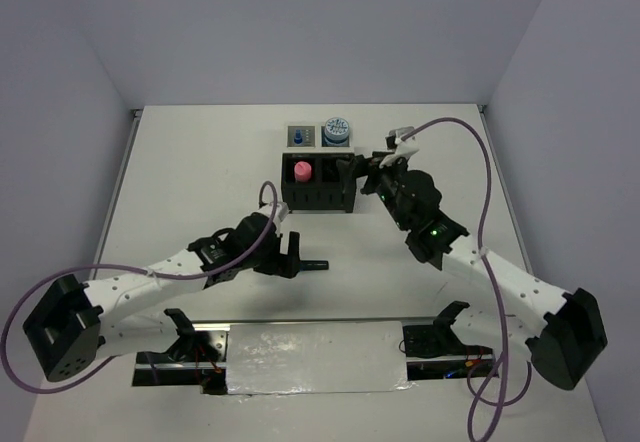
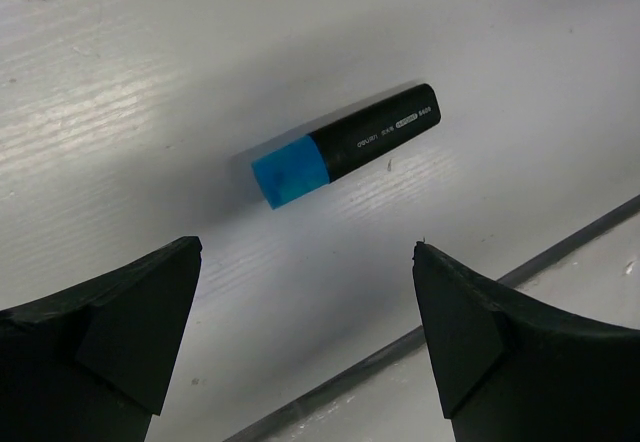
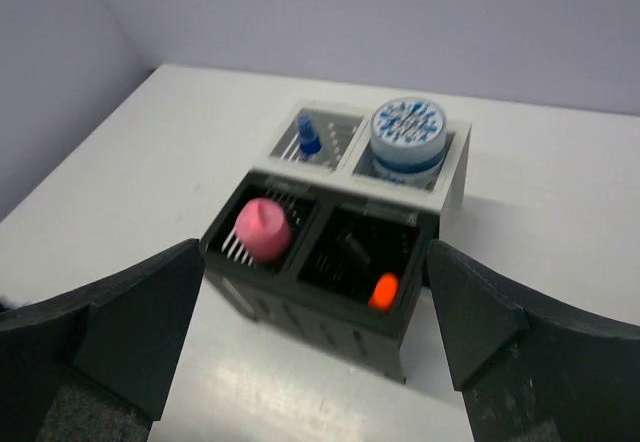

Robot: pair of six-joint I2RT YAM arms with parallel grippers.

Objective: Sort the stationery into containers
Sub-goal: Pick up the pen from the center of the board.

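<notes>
Stationery is mostly inside the containers, as you can see from the right wrist camera. The black box [image 3: 300, 312] holds the pink marker [image 3: 263, 228] standing in its left compartment, and the orange-capped highlighter [image 3: 382, 288] leans tilted in its right compartment. Just behind the box stand two light grey trays. The left tray [image 3: 335, 140] has the slim blue pen [image 3: 308, 140] upright in it. The right tray [image 3: 455, 177] carries a blue-white patterned roll [image 3: 407, 134]; whether a second roll sits under it, you cannot tell for sure. Your right gripper [image 3: 315, 252] is just beside the box, both fingers spread wide and nothing between them.

One piece is outside the containers. The blue-capped highlighter [image 2: 345, 145] lies flat on the white table [image 2: 150, 82], on the side of the left arm and well apart from the box. Your left gripper [image 2: 305, 250] is above it with the fingers wide apart. The highlighter lies ahead of the gap and neither finger touches it. In the top view its black end shows just to the right of the left gripper.
</notes>
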